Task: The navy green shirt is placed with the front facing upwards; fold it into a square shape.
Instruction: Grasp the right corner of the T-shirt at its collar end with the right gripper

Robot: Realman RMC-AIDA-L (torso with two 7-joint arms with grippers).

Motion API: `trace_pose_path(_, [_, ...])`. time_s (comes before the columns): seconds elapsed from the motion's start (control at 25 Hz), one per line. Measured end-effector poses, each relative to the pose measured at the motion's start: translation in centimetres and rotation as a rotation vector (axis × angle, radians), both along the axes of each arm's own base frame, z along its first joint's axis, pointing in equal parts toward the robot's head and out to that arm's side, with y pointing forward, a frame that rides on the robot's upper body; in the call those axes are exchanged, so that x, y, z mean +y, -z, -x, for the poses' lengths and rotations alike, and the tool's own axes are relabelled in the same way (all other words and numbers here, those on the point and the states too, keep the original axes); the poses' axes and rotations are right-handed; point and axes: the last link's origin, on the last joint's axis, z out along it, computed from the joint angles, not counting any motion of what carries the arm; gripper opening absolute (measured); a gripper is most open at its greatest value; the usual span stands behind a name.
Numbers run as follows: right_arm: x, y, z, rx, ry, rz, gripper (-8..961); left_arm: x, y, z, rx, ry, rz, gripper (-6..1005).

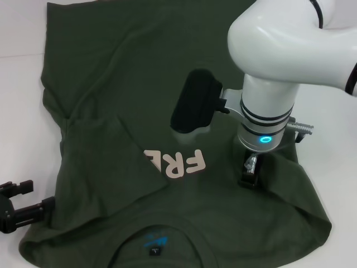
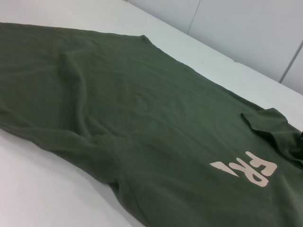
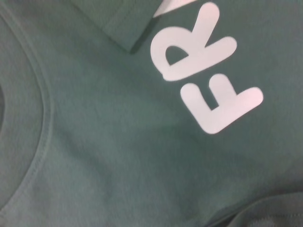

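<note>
The left end effector (image 1: 19,204), spread and holding nothing, rests at the counter's (image 1: 19,84) near left edge, just beside the navy green shirt (image 1: 128,72), whose long axis runs near-to-far. The right end effector (image 1: 249,172), grip indiscernible, presses nearer the shirt's folded-in right side.

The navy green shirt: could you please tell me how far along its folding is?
Done: the left side of the navy green shirt is folded inward, covering part of the lettering. In hand: the right end effector is down on the right side. The left end effector rests by the left edge. Left: the right fold and squaring.
</note>
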Motion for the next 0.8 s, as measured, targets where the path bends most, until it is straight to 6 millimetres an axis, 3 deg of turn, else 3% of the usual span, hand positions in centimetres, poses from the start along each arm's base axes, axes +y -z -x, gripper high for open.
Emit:
trace_pose_path(0.2, [-0.02, 0.22, 0.01, -0.014, -0.013, 0.001, 302, 0.03, 0.0, -0.01, 0.001, 0.0, -0.001, 808])
trace_pose_path(0.8, [0.15, 0.26, 0.11, -0.018, -0.016, -0.003, 180, 0.12, -0.04, -0.03, 0.002, 0.001, -0.004, 807])
